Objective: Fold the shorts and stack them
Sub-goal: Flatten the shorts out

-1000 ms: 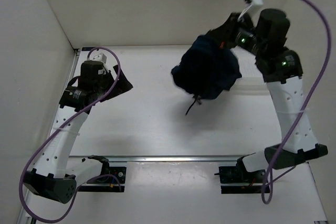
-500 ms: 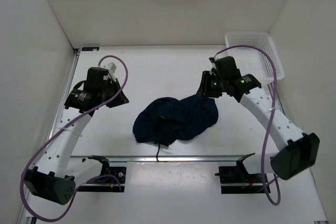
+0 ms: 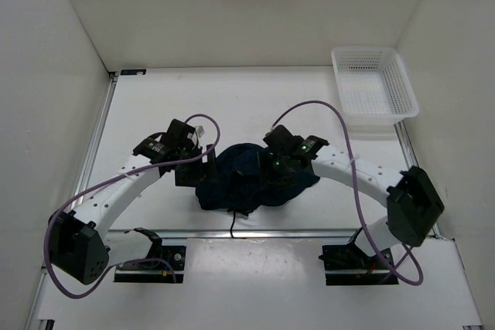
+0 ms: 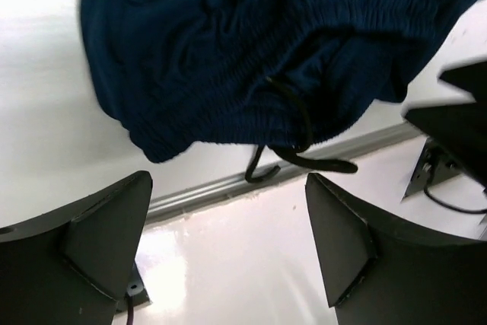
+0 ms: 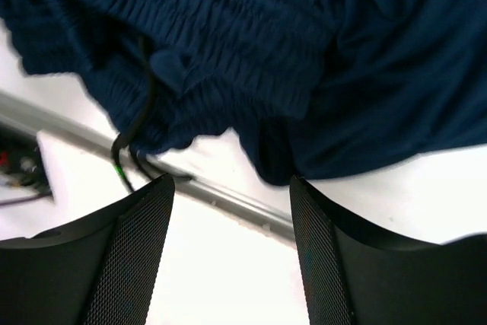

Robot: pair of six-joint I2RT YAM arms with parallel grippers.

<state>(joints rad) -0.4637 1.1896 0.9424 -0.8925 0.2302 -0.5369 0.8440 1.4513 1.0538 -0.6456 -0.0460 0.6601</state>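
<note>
**Heap of shorts (image 3: 246, 178) lies between open jaws, no fold made**

The navy shorts lie bunched on the table (image 3: 155, 106), just ahead of both pairs of jaws. The left gripper (image 3: 199, 171) is at one side of the heap and the right gripper (image 3: 272, 172) at the other. Both wrist views show the jaws wide apart with nothing between them. The gathered waistband (image 4: 319, 74) and black drawstring (image 4: 298, 146) sit just beyond the left fingertips. The same cord (image 5: 141, 123) hangs ahead of the right jaws. By my reading the task has barely begun: the legs are not spread and no crease is laid. Flattening, folding and stacking all remain. A white basket (image 3: 375, 83) stands at the far right corner of the table.
</note>
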